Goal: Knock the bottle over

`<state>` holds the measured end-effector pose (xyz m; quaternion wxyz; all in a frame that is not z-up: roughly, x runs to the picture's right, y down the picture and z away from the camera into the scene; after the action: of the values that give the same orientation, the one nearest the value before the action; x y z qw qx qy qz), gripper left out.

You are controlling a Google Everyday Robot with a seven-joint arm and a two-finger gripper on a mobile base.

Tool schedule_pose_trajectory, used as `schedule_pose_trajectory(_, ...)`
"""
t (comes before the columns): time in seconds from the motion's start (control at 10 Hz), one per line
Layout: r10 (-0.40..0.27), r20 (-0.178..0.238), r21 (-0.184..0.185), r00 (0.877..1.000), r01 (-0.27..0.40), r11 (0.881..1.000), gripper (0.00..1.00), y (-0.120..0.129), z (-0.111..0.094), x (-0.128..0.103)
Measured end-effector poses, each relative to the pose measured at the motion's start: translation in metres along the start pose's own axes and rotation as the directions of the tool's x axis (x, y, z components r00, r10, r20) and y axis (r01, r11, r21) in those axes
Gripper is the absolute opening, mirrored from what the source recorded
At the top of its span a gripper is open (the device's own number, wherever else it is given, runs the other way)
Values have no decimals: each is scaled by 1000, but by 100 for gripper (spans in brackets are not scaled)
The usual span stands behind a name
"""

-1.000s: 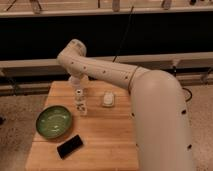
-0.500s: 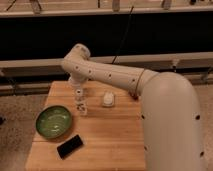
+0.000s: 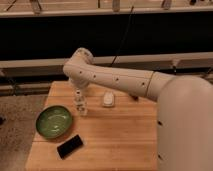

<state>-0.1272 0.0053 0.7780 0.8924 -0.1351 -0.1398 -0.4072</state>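
Not yet done: bottle (image 3: 80, 106) upright right of green bowl (image 3: 53, 121); gripper (image 3: 78, 91) directly above bottle, jaw state indiscernible; toppling remains.

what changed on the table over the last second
The arm shifted a little, its elbow now slightly further right above the table's far edge; the gripper hangs at the bottle. The bottle remains upright where it was, and the green bowl, black phone and white mouse-like object are unmoved.
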Motion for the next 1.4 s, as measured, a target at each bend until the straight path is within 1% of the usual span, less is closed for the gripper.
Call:
schedule_pose_trajectory(0.3,-29,34,-3,999,29,1000,0,13,-12,-23)
schedule_pose_trajectory(0.6,-43,57,-1,997,43,999,0,28,-23,-38)
schedule_pose_trajectory(0.7,-47,71,1,996,47,999,0,33,-27,-47)
schedule_pose_trajectory(0.9,-42,84,9,996,41,999,0,39,-32,-52)
schedule_pose_trajectory(1.1,-44,93,19,995,42,999,0,39,-34,-56)
schedule_pose_trajectory(1.2,-34,93,22,995,32,999,0,40,-34,-56)
schedule_pose_trajectory(1.3,-13,92,21,996,11,1000,2,43,-34,-53)
schedule_pose_trajectory(1.4,-2,91,20,996,0,1000,8,43,-33,-46)
